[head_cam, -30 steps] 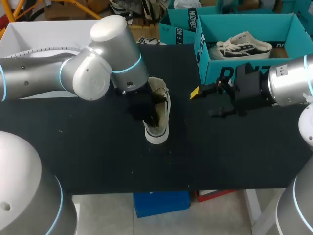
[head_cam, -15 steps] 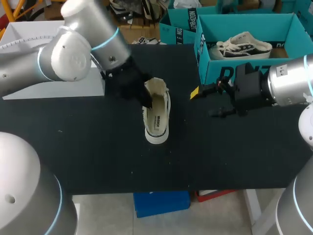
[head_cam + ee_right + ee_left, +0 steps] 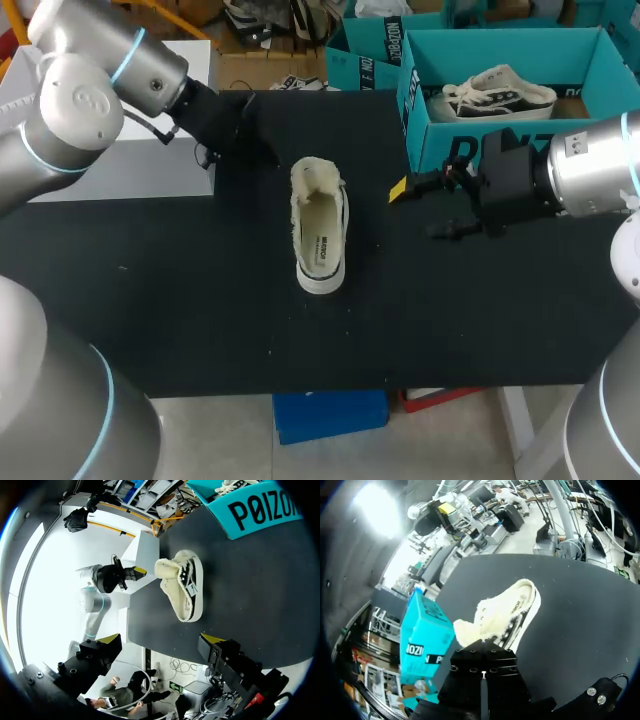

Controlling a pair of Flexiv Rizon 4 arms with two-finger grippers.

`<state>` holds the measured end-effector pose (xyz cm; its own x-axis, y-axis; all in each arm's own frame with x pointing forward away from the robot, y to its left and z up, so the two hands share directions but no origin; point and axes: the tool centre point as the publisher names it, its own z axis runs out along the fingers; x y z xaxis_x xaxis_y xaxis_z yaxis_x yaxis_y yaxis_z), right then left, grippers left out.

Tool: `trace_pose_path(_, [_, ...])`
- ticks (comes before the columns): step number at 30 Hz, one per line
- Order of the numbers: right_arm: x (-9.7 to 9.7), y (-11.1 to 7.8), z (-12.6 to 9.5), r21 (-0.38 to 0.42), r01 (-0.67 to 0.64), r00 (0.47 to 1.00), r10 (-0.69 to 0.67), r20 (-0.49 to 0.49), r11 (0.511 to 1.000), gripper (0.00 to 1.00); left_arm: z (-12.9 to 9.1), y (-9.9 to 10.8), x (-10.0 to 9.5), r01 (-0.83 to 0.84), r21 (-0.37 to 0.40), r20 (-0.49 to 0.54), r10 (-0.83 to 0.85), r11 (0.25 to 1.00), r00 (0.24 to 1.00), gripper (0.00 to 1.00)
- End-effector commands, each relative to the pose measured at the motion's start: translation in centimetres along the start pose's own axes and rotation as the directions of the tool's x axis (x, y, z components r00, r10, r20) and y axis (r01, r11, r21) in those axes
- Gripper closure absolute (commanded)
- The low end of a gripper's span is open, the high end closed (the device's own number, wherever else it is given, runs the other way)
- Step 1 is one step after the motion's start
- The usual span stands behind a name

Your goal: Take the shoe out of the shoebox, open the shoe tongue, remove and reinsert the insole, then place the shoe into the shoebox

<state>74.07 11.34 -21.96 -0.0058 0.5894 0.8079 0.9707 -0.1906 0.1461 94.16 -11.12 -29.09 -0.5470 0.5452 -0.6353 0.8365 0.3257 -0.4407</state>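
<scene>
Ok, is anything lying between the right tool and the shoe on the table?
No. In the head view only bare black table separates the right tool from the shoe; the right wrist view shows the same.

A matte black table point(image 3: 200, 320) fills the middle.

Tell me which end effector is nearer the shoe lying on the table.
Left. The left end effector is just past the fleecy far end of the shoe. The right end effector is farther off, to the shoe's right, by the shoebox.
</scene>
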Motion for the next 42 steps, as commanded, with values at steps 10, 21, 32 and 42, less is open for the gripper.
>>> trace_pose_path(10, [0.0, 0.0, 0.1, 0.0, 0.0, 1.0, 0.0, 0.0, 1.0, 0.0, 4.2, 2.5, -2.9, 0.064, -0.029, 0.123, -0.06, 0.998, 0.991, 1.0])
trace_pose_path(21, [0.0, 0.0, 0.1, 0.0, 0.0, 1.0, 0.0, 0.0, 1.0, 0.0, 6.5, 0.9, -2.6, 0.027, 0.068, 0.077, -0.032, 0.997, 0.997, 1.0])
trace_pose_path(32, [0.0, 0.0, 0.1, 0.0, 0.0, 1.0, 0.0, 0.0, 1.0, 0.0, 6.7, -0.8, 0.0, 0.0, 0.111, 0.004, -0.001, 0.994, 1.0, 1.0])
trace_pose_path(42, [0.0, 0.0, 0.1, 0.0, 0.0, 1.0, 0.0, 0.0, 1.0, 0.0, 4.1, 0.0, 0.6, -0.021, 0.067, -0.018, 0.022, 0.998, 1.0, 1.0])
